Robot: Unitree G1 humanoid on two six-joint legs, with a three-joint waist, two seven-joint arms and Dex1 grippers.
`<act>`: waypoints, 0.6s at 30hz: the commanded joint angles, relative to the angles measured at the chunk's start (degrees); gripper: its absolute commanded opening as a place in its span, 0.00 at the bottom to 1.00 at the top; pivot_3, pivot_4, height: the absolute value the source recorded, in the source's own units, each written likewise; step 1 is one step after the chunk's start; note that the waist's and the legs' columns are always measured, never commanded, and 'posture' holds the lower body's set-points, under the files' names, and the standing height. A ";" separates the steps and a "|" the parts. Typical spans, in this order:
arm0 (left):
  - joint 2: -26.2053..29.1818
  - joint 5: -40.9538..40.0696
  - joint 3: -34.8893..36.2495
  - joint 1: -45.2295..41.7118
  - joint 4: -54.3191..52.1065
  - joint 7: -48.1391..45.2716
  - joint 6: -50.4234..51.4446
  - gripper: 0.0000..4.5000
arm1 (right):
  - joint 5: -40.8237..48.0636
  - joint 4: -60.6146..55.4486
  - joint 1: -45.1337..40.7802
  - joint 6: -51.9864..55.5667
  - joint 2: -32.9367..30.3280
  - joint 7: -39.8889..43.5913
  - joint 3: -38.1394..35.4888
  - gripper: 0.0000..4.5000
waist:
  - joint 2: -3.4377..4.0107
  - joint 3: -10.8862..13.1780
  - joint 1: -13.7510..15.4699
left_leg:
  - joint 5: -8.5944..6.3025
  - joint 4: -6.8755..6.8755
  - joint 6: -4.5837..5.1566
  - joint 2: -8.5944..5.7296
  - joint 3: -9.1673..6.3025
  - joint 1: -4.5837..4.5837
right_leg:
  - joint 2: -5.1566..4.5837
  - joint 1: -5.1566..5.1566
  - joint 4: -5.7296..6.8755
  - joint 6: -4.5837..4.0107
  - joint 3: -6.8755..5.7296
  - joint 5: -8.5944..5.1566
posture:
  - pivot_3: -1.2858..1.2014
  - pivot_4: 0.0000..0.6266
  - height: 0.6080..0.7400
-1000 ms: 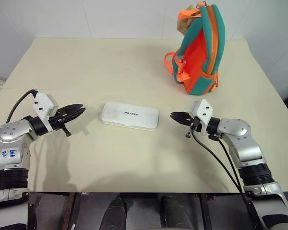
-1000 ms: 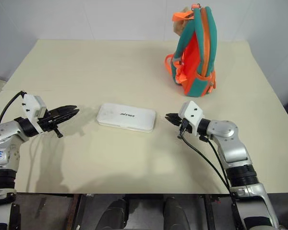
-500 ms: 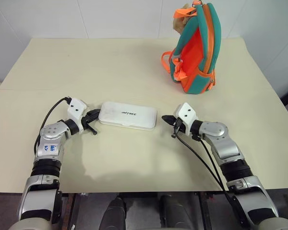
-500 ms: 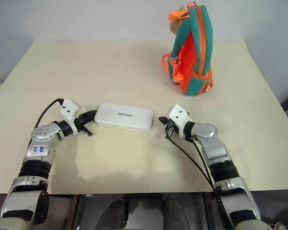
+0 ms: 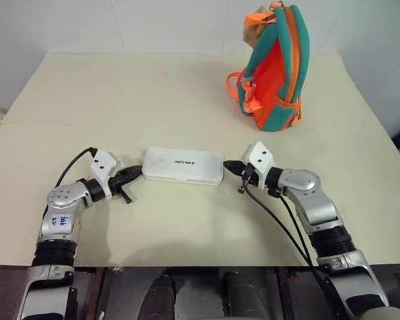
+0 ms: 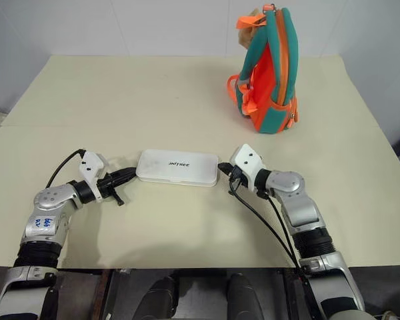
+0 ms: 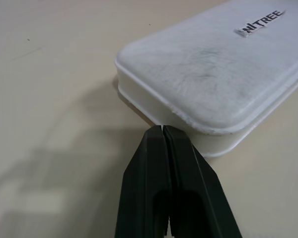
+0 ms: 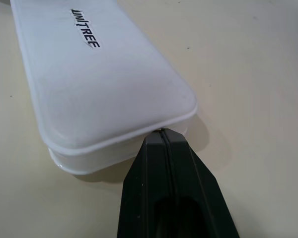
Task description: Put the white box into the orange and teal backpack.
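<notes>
The white box [image 5: 183,165] lies flat on the table's middle, dark lettering on its lid. My left gripper [image 5: 137,173] is shut, its tips against the box's left end [image 7: 161,119]. At the opposite end my right gripper [image 5: 228,165] is also shut, tips touching the box's right end [image 8: 119,144]. Neither gripper holds anything. The orange and teal backpack [image 5: 277,70] stands upright at the far right of the table, well behind the box.
The beige table [image 5: 120,100] stretches wide around the box, with open surface between box and backpack. White walls rise behind the far edge. A black cable hangs from each wrist [image 5: 280,213].
My left gripper swung in to the right and down until its tips met the box's left end. My right gripper closed the small gap to the right end.
</notes>
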 commanded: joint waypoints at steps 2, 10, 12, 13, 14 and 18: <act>-1.01 -1.62 -2.67 2.59 -7.49 -2.27 2.52 0.01 | 2.39 -4.95 1.14 0.65 -0.91 2.53 0.13 0.00 | 0.00 0.00 0.02 | 0.00 0.00 0.00 0.00 0.00 0.00 | 0.00 0.01 -0.02 0.00 0.00 0.00 | 0.52 0.24 1.00; -2.80 -3.94 -4.54 6.93 -16.11 -3.36 7.80 0.01 | 4.14 -7.91 4.55 1.72 -4.35 6.08 -0.83 0.00 | 0.00 0.00 0.15 | 0.00 -0.01 0.01 0.00 -0.01 0.03 | -0.01 0.11 -0.11 0.00 0.00 0.00 | 0.52 0.24 1.00; -3.30 -4.15 -5.12 8.13 -18.19 -3.22 8.90 0.01 | 4.60 -8.01 5.29 1.54 -5.22 7.06 -1.21 0.00 | 0.00 0.00 0.16 | -0.01 -0.01 0.01 0.00 -0.01 0.05 | -0.01 0.13 -0.12 0.00 0.00 0.00 | 0.52 0.24 1.00; -3.53 -4.20 -5.28 8.63 -19.08 -3.03 9.39 0.01 | 4.77 -8.06 5.61 1.48 -5.55 7.45 -1.38 0.00 | 0.00 0.00 0.15 | -0.01 -0.01 0.01 0.00 -0.01 0.06 | -0.01 0.15 -0.13 0.00 -0.01 0.00 | 0.52 0.24 1.00; -3.70 -4.12 -5.39 9.07 -19.78 -2.82 9.78 0.01 | 4.79 -7.91 5.83 1.21 -5.76 7.58 -1.49 0.00 | 0.00 0.00 0.14 | -0.01 -0.01 0.01 0.00 -0.01 0.07 | -0.01 0.17 -0.13 0.00 -0.01 0.00 | 0.52 0.24 1.00; -4.05 -3.92 -5.36 10.56 -22.00 -2.09 10.93 0.01 | 5.09 -7.74 6.14 0.68 -5.52 7.96 -1.73 0.00 | 0.00 0.00 0.12 | -0.01 0.00 0.01 0.00 -0.02 0.13 | 0.00 0.23 -0.15 -0.01 -0.01 0.00 | 0.52 0.24 1.00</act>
